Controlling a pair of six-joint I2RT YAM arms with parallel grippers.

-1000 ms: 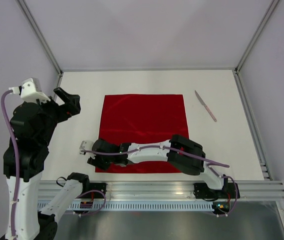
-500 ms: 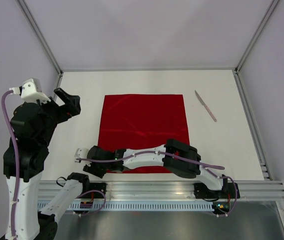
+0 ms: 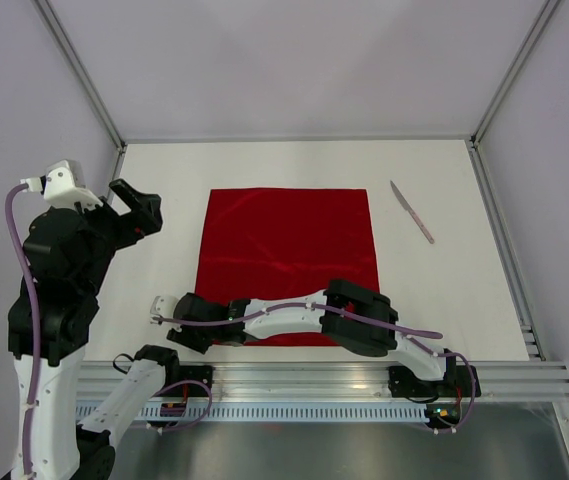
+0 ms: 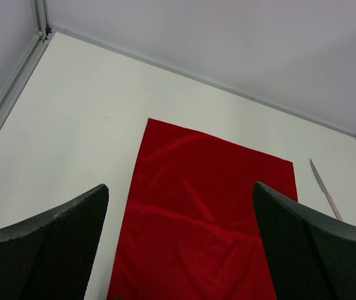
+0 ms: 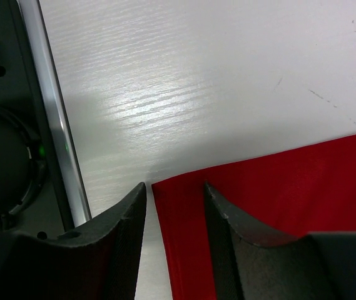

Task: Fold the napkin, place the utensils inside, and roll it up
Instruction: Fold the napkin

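The red satin napkin lies flat and open on the white table. My right arm reaches across its near edge. The right gripper sits low at the napkin's near-left corner. In the right wrist view its jaws stand a little apart, with the napkin's corner between them and no grip visible. My left gripper is raised at the left, wide open and empty, looking down on the napkin. The pale pinkish utensil lies right of the napkin, also in the left wrist view.
The metal rail with the arm bases runs along the near edge, close to the right gripper. Pale walls with metal frame posts enclose the table on three sides.
The right gripper has moved only slightly toward the near edge and down, staying by the napkin's near-left corner. The left arm has barely moved.
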